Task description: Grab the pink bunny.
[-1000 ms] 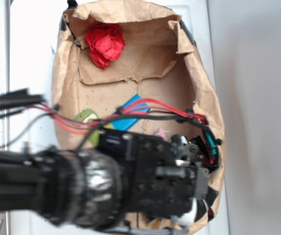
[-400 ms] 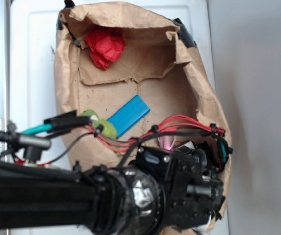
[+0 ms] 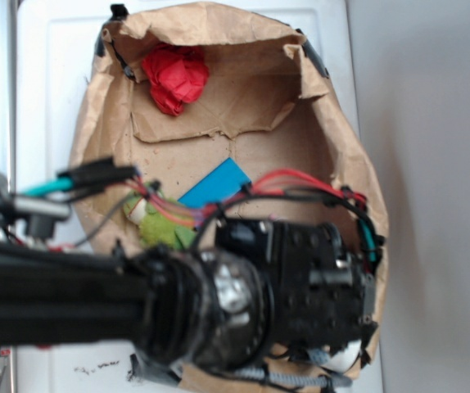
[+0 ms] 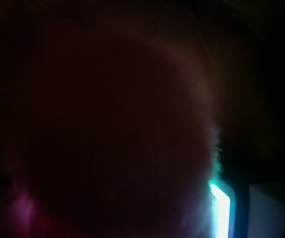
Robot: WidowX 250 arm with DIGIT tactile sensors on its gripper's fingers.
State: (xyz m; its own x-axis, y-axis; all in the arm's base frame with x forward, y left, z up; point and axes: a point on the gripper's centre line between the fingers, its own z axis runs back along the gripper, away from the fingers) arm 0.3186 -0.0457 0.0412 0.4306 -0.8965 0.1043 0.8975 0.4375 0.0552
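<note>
While the arm's black wrist block covers the near right corner of the paper bag [image 3: 345, 155], the hand itself is hidden under it, so I can't tell whether it's open or clenched. The exterior view shows no bunny. The wrist view is nearly black w/ a rounded fuzzy mass [image 4: 107, 134] pressed right up to the lens, faint pink at the bottom, prob. the pink bunny, so the grab looks close but not confirmed. Inside the bag: a red crumpled ball [image 3: 175, 75] in the far corner, a blue block [image 3: 216, 185] mid-floor, and a green plush toy [image 3: 160, 223] just beside the arm.
</note>
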